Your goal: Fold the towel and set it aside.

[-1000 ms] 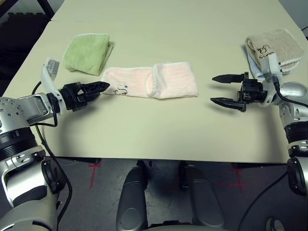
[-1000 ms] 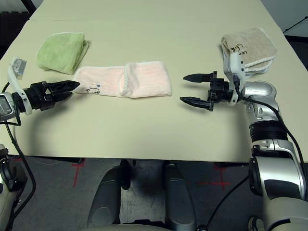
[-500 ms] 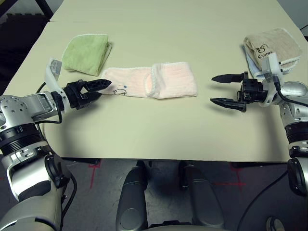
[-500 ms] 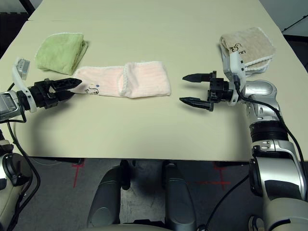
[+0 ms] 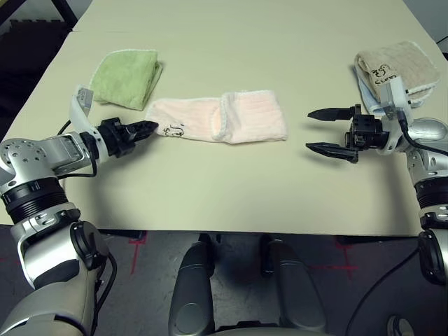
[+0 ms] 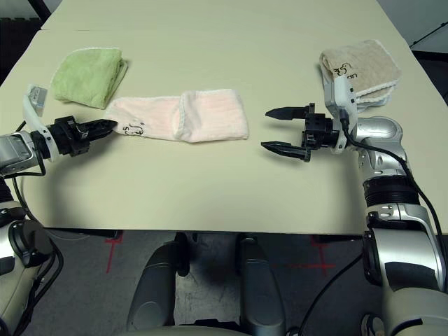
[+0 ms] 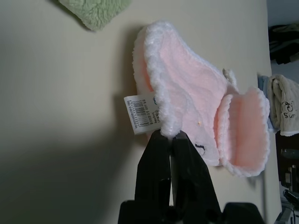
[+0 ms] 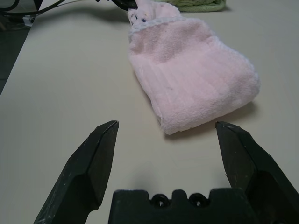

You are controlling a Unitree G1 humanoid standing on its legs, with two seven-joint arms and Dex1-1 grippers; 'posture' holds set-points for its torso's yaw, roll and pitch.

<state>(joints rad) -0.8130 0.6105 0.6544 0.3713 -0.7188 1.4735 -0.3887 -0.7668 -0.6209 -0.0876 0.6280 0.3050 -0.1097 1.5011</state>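
The pale pink towel [image 5: 231, 117] lies partly folded at the table's centre, its right part doubled over, with a white trimmed edge and a small white tag [image 7: 141, 113] at its left end. My left gripper [image 5: 148, 127] is at that left end, shut on the towel's trimmed edge [image 7: 164, 125] beside the tag. My right gripper [image 5: 309, 130] hovers just right of the towel, open, with nothing between its fingers [image 8: 96, 158].
A folded light green towel [image 5: 127, 77] lies behind my left gripper. A folded beige towel [image 5: 395, 66] with dark script sits at the far right behind my right arm. The table's front edge [image 5: 231, 229] is close.
My left gripper has closed, from open a second ago, onto the towel's left edge after edging toward it. The right arm has not moved.
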